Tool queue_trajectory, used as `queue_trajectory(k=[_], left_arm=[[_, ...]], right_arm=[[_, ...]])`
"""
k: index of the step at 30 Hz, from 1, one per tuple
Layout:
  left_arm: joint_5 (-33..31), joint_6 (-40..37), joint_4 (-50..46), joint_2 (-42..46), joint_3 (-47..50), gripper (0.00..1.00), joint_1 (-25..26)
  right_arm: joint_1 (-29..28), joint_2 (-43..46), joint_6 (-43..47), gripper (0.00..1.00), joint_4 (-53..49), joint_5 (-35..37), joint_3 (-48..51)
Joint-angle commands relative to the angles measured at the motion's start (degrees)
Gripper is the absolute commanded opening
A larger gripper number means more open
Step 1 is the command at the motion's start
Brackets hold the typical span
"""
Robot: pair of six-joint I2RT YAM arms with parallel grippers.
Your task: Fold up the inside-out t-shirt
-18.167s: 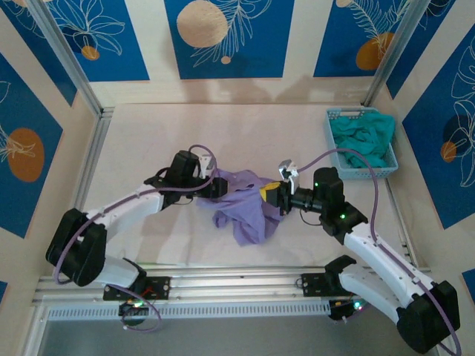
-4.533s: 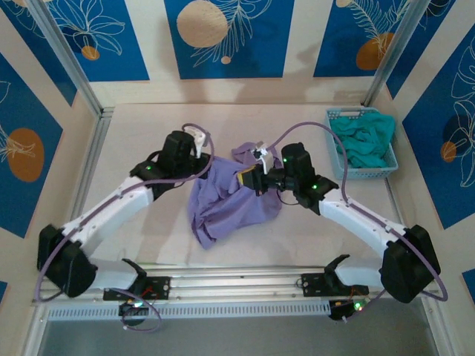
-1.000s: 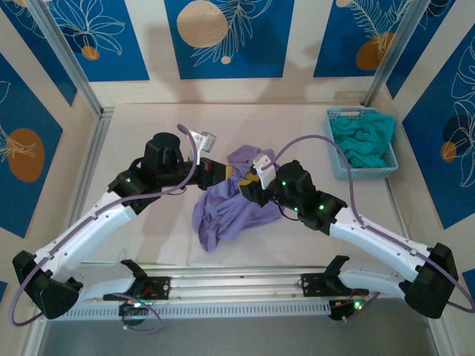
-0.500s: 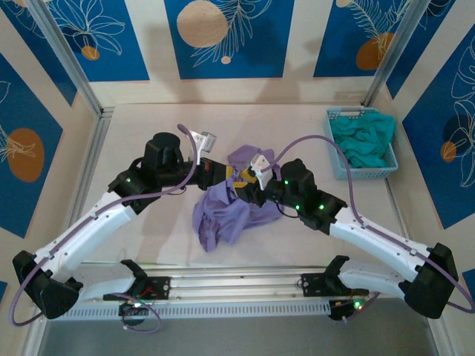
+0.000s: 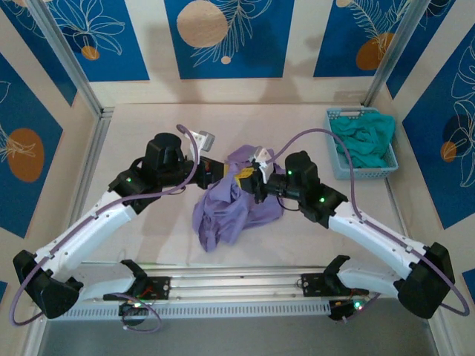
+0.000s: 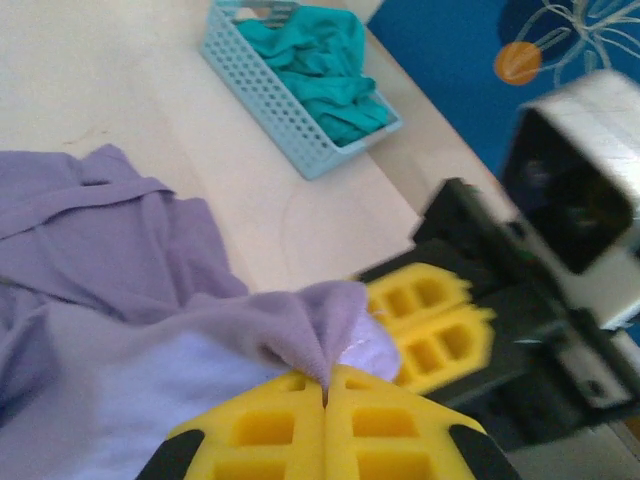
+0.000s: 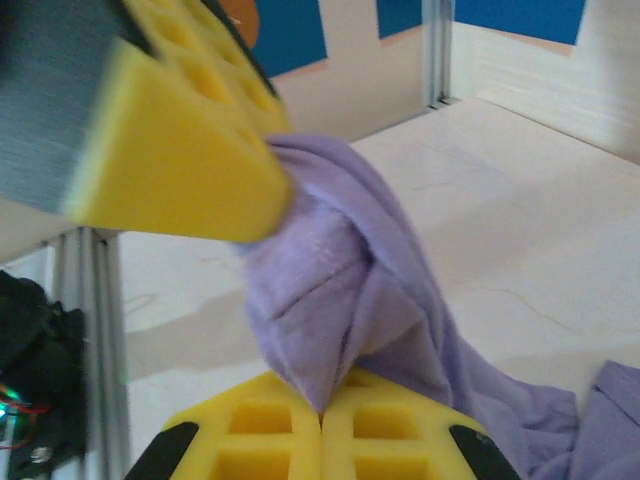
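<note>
Pinching folds of the inside-out t-shirt, left hand and right hand, both clamped tight

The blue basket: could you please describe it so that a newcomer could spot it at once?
Look at the pale table, then at its far right corner. The light-blue latticed basket sits there. It holds a teal garment, unlike the lavender t-shirt, which is bunched loose mid-table.

A pale beige table is seen across the middle of the top view. A crumpled lavender t-shirt is partly laid on it at the centre. A light blue basket, filled with a teal garment, is set at the upper right.
</note>
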State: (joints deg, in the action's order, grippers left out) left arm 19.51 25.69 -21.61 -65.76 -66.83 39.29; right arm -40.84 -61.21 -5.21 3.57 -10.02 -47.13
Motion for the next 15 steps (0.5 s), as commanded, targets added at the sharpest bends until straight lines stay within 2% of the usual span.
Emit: queue_trajectory(k=[1, 3, 10, 13, 15], left_arm=[[-9.03, -4.24, -1.66, -0.71, -1.42, 0.08, -0.03], [-10.78, -5.74, -0.72, -0.12, 0.38, 0.24, -0.05], [-4.95, -7.23, 9.73, 3.73, 11.71, 0.57, 2.69], [-5.23, -9.50, 11.20, 1.50, 12.22, 0.63, 3.73], [-6.01, -10.65, 11.39, -0.85, 11.28, 0.63, 3.79]], right_arm=[[1.35, 1.20, -6.25, 0.02, -0.17, -5.95, -0.33], [3.06, 0.86, -10.88, 0.01, -0.06, -5.60, -0.71], [8.01, -1.77, -23.32, 0.01, 1.63, -9.68, -2.09], [8.62, -2.16, -25.33, 0.01, 2.37, -11.53, -2.23], [8.91, -2.04, -26.06, 0.01, 3.27, -12.64, -1.84]])
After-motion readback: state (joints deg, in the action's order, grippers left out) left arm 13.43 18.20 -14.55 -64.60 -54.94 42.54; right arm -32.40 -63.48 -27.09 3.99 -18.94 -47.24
